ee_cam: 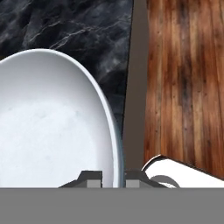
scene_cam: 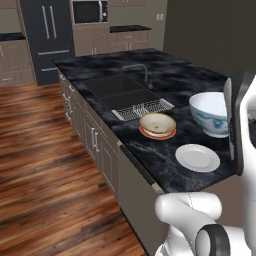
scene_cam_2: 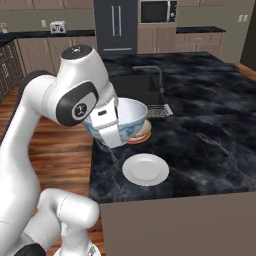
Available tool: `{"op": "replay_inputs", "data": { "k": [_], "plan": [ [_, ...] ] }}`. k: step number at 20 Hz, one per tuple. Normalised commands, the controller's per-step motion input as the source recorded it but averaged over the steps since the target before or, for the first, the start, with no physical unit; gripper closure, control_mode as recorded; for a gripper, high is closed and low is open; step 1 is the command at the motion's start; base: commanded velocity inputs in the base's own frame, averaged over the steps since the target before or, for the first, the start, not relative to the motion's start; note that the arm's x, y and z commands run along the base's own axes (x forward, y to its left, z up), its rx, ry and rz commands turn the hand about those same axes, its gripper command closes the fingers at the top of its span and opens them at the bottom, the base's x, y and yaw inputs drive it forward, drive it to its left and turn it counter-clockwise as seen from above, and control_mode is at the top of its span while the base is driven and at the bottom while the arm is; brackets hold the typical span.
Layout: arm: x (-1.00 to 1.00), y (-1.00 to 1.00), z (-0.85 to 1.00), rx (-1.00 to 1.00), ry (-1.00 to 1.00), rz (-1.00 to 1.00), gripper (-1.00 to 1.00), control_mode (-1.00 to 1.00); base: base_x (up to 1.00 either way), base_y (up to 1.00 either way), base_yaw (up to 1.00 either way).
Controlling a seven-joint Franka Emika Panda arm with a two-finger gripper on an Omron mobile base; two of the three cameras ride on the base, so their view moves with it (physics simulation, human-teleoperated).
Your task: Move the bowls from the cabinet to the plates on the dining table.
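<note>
The white bowl with the blue floral pattern (scene_cam: 210,112) hangs above the dining table (scene_cam: 150,155), near its front edge. My gripper (ee_cam: 114,177) is shut on this bowl's rim, one finger inside and one outside; its white inside (ee_cam: 48,127) shows large in the hand view. Seen from the right base, the held bowl (scene_cam_2: 127,117) hovers high up, to the left of the bare white plate (scene_cam_2: 145,169). The cream bowl (scene_cam: 157,123) rests on the orange-red plate (scene_cam: 158,134), beside the white plate (scene_cam: 197,157). Cabinets are in view.
A dark sink (scene_cam: 117,90) with a faucet (scene_cam: 145,74) and a metal drain rack (scene_cam: 142,109) lies behind the plates. Wooden floor (scene_cam: 40,165) runs along the table's left side. A dark fridge (scene_cam: 47,30) stands at the back wall.
</note>
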Motion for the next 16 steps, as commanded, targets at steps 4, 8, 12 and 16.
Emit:
{"op": "replay_inputs", "data": {
  "k": [4,8,12,16],
  "plan": [
    [0.0,-0.03,-0.26,0.0,-0.01,0.05,1.0,-1.0,0.0,0.0,0.0],
    [0.04,-0.01,-0.22,0.0,0.01,0.03,1.0,-1.0,0.0,0.0,0.0],
    [0.11,-0.06,-0.12,-0.01,0.03,0.03,1.0,-1.0,0.0,0.0,0.0],
    [0.15,-0.06,-0.12,0.0,0.07,0.03,1.0,-1.0,0.0,0.0,0.0]
  ]
}}
